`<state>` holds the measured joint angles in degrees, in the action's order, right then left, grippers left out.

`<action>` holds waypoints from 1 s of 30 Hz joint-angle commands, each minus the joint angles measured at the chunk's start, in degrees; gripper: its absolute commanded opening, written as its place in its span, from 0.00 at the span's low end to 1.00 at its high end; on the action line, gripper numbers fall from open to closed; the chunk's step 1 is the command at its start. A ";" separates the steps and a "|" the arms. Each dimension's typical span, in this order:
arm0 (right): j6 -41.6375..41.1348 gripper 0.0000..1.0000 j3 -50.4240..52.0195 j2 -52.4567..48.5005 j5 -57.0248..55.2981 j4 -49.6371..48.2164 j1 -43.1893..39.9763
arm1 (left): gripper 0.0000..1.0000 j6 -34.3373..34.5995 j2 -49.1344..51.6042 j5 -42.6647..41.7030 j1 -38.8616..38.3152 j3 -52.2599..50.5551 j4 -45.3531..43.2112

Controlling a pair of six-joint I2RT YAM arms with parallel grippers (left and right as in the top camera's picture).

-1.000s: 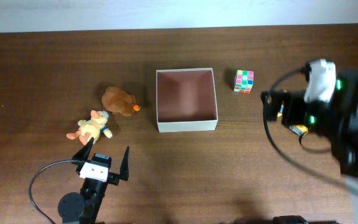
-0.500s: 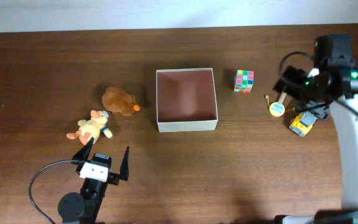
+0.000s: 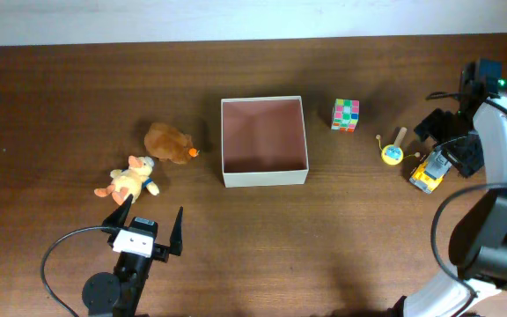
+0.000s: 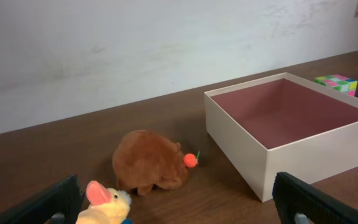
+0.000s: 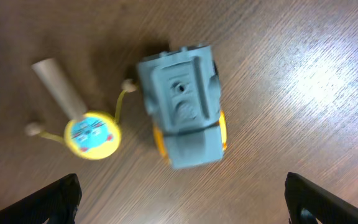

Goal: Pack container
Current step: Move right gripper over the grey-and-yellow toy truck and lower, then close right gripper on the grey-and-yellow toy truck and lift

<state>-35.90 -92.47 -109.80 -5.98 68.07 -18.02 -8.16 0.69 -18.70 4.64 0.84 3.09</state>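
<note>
Nearest, left gripper (image 3: 150, 217): fingers spread, empty, parked just short of yellow plush (image 3: 130, 180) and brown plush (image 3: 167, 141). Right gripper (image 5: 185, 202): jaws wide, empty; over the last 1 second it has drawn back toward the table's right edge and now hangs over yellow truck (image 5: 182, 115), beside disc toy (image 5: 92, 135). Container (image 3: 264, 179): mid-table, 0 items packed. Farthest, colour cube (image 3: 345, 114). Likely first pick: truck

Table (image 3: 77, 106): dark brown wood-grain top, under left gripper (image 4: 182, 208) and right gripper (image 5: 179, 205). Wall (image 4: 135, 50): plain off-white, faintly mottled, straight ahead of left gripper, past the table's far edge. Soft glare on wood ahead-right of right gripper. Light otherwise even.
</note>
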 commanded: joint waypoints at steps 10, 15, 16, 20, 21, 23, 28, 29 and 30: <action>6.25 0.99 -0.55 -7.32 3.98 -5.20 -2.69 | 0.99 -0.52 -0.39 -0.61 0.28 -0.31 0.15; 7.15 0.99 0.11 -9.16 4.00 -6.43 -2.69 | 0.99 -0.52 -0.39 -0.61 0.28 -0.31 0.15; 7.43 0.99 0.44 -9.62 4.02 -6.95 -2.71 | 0.99 -0.52 -0.39 -0.61 0.28 -0.31 0.15; 8.11 0.99 1.49 -10.93 4.02 -8.46 -2.69 | 0.99 -0.52 -0.39 -0.61 0.28 -0.31 0.15; 8.11 0.99 1.70 -11.17 4.02 -8.59 -2.69 | 0.99 -0.52 -0.39 -0.61 0.28 -0.31 0.15; 8.13 0.99 1.97 -11.52 4.02 -8.57 -2.69 | 0.99 -0.52 -0.39 -0.61 0.28 -0.31 0.15; 8.07 0.99 4.33 -11.67 4.00 -9.27 -2.69 | 0.99 -0.52 -0.39 -0.61 0.28 -0.31 0.15; 8.07 0.99 4.68 -11.67 4.00 -9.51 -2.69 | 0.99 -0.52 -0.39 -0.61 0.28 -0.31 0.15; 8.07 0.99 4.83 -11.67 4.02 -9.66 -2.69 | 0.99 -0.52 -0.39 -0.61 0.28 -0.31 0.15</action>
<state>-28.25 -88.58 -120.95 -2.07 58.94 -20.49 -8.16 0.69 -18.70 4.64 0.84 3.09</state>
